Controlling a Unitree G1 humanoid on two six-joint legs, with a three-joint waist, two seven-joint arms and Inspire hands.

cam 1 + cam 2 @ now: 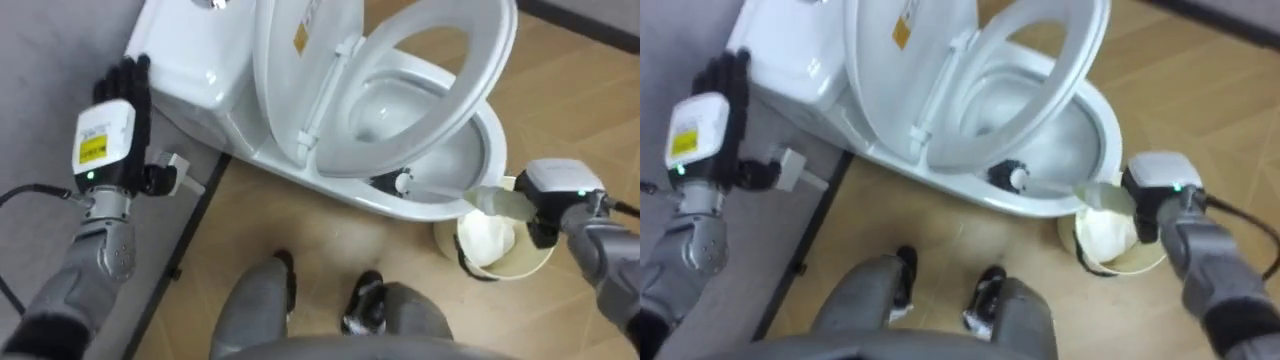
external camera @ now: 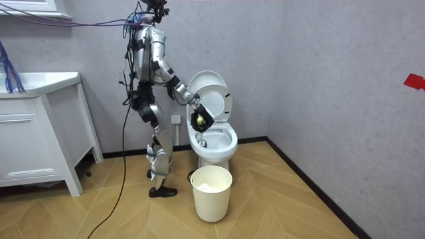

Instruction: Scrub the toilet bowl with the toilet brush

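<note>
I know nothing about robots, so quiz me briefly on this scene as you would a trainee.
1. True or false: the seat of the toilet is down.
2. Which holds the toilet brush? A) the left hand B) the right hand C) neither
3. Fill in: on the floor beside the toilet stands a white ____.
Key: 1 false, the seat is raised. 2 B; the left hand is raised and open. 3 bucket.
</note>
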